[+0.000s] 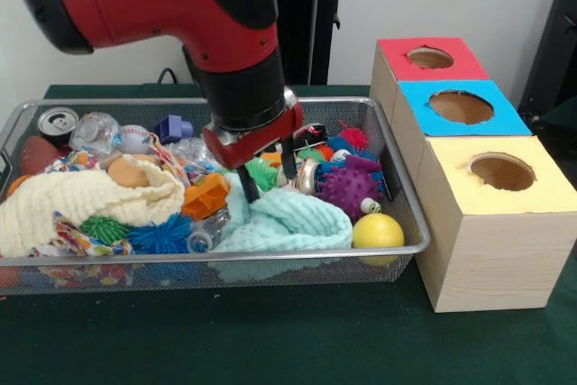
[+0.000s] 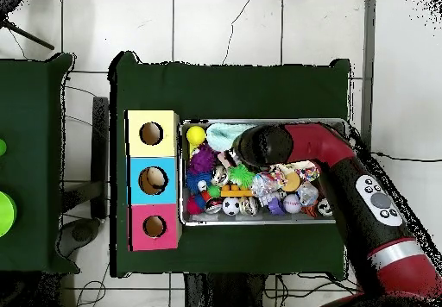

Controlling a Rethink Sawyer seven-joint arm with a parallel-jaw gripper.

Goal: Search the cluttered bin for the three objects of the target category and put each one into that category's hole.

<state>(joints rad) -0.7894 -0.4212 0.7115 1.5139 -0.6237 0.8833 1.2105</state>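
My gripper [image 1: 268, 174] is down inside the wire bin [image 1: 410, 223], just above the mint cloth [image 1: 287, 221]. It is open, its two dark fingers [image 1: 246, 183] apart. A green spiky ball [image 1: 261, 171] shows in the gap between them; I cannot tell if they touch it. A purple spiky ball [image 1: 348, 188] and a yellow ball [image 1: 378, 231] lie to the right of the gripper. Three boxes with holes stand beside the bin: red [image 1: 430, 58], blue [image 1: 462, 107], yellow [image 1: 501, 171]. In the overhead view the arm [image 2: 268, 144] hides the gripper.
The bin also holds a cream cloth [image 1: 81, 200], an orange faceted toy [image 1: 206, 196], a blue spiky ball [image 1: 160, 236], a soda can [image 1: 58, 122], a baseball [image 1: 135, 139] and a soccer ball [image 2: 231, 206]. Green cloth [image 1: 270, 340] covers the table.
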